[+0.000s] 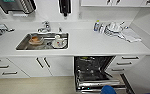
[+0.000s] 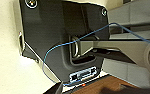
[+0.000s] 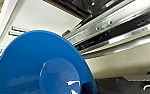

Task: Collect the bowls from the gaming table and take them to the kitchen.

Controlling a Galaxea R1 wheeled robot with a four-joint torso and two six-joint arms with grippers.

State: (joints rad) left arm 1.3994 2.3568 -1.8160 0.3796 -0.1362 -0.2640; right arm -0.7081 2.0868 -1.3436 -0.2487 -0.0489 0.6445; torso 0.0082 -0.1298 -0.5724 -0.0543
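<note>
Head view, nearest: blue bowl (image 1: 108, 89) peeking in at the near edge, right of centre, in front of the open dishwasher (image 1: 97, 72).
Dishwasher: door dropped toward the camera, dark racks inside, set under the counter (image 1: 91, 45) between white cabinet doors (image 1: 41, 66) on the left and drawers (image 1: 127, 63) on the right.
Counter: white, running left to right across the kitchen.
Sink (image 1: 43, 41): steel, inset left of centre; dishes lying in it, among them a bowl with something orange (image 1: 36, 39) and a white cup on a plate (image 1: 58, 42); tap (image 1: 44, 26) at its far edge.
Far right of counter: small bottle (image 1: 96, 25), stacked crockery (image 1: 112, 28), folded cloth (image 1: 129, 35).
Wall: dispensers (image 1: 65, 7) mounted above the sink.

Left wrist view: dark robot plate with a thin blue cable (image 2: 66, 45) looped across it; pale floor beside, brown surface at one corner; left end effector state impossible to tell.

Right wrist view: blue bowl (image 3: 41, 67) very large and close, glossy inside facing the camera, dishwasher's steel door edge (image 3: 111, 27) and rack behind it; right end effector fingers not made out, so grip state impossible to tell.
</note>
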